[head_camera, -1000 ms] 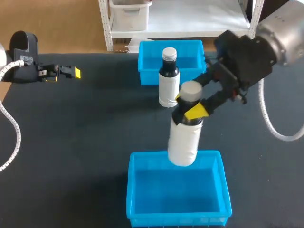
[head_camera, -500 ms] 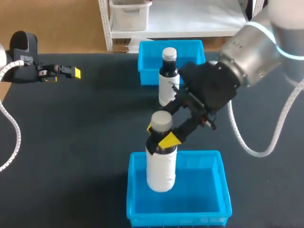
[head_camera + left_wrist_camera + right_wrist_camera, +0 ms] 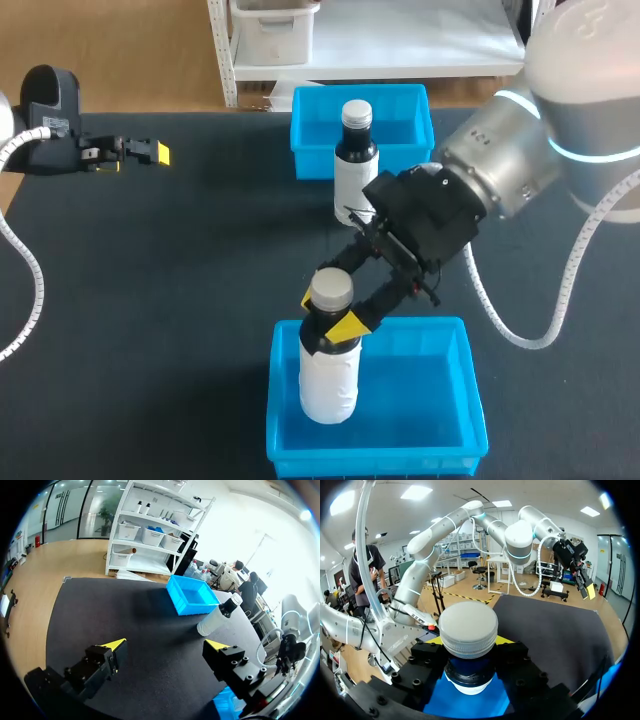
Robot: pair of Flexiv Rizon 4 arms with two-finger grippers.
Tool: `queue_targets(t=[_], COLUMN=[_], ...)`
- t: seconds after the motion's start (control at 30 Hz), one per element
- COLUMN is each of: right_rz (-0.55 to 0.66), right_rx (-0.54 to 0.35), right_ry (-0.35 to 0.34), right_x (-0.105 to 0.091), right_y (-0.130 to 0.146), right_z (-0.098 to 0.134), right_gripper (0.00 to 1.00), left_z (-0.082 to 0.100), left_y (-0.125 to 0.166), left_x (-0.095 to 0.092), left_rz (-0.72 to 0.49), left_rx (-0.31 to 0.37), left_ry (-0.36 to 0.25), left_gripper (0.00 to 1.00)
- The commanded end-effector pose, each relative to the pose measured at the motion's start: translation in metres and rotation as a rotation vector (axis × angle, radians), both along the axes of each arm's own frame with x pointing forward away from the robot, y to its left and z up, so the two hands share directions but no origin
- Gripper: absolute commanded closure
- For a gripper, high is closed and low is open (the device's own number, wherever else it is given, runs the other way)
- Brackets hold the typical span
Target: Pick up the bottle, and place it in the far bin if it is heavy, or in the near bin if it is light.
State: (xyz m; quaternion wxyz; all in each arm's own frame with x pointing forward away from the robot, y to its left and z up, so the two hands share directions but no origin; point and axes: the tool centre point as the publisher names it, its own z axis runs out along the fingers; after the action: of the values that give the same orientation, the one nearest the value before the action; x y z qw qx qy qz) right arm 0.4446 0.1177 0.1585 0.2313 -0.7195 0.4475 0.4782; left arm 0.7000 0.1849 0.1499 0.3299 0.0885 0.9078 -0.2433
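Note:
A white bottle (image 3: 329,370) with a dark neck and grey cap hangs upright with its lower part inside the near blue bin (image 3: 472,395). My right gripper (image 3: 331,318) is shut on its neck, yellow tips on both sides. In the right wrist view the cap (image 3: 468,629) rises between the fingers (image 3: 520,662), with the bin's blue floor (image 3: 470,702) beneath. Whether the bottle's base touches the floor I cannot tell. My left gripper (image 3: 150,153) hovers open at the table's far left; its own view shows the gripper (image 3: 166,646) with nothing between its tips.
A second bottle (image 3: 355,165), white with a black top, stands just in front of the far blue bin (image 3: 310,135). In the left wrist view this bottle (image 3: 218,615) and the far bin (image 3: 192,596) lie ahead of the open gripper. Dark tabletop (image 3: 180,300) spreads to the left.
My right arm has carried the bottle toward the near side and leftward, then down, so that it now sits low inside the near bin. The left arm has kept still.

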Motion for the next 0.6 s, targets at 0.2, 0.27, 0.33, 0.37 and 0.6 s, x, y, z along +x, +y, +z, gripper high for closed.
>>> queue_targets(t=[0.2,0.27,0.33,0.37,0.6], right_rz=[0.017,0.019,0.021,0.021,0.016], right_rx=[-0.009,-0.008,-0.007,-0.008,-0.011], right_ry=[0.0,-0.001,-0.001,-0.001,0.006], right_x=[0.0038,0.0041,0.0046,0.0049,0.0082], right_y=[0.0062,0.0063,0.0064,0.0063,0.0012], right_z=[-0.0143,-0.0154,-0.0164,-0.0168,-0.0176], right_gripper=[0.85,0.66,0.55,0.51,0.0], left_z=[0.0,0.0,0.0,0.0,0.0], left_y=[0.0,0.0,0.0,0.0,0.0], left_x=[0.0,0.0,0.0,0.0,0.0], left_rz=[0.0,0.0,0.0,0.0,0.0], left_rx=[0.0,0.0,0.0,0.0,0.0], left_ry=[0.0,0.0,0.0,0.0,0.0], left_gripper=[0.0,0.0,0.0,0.0,0.0])
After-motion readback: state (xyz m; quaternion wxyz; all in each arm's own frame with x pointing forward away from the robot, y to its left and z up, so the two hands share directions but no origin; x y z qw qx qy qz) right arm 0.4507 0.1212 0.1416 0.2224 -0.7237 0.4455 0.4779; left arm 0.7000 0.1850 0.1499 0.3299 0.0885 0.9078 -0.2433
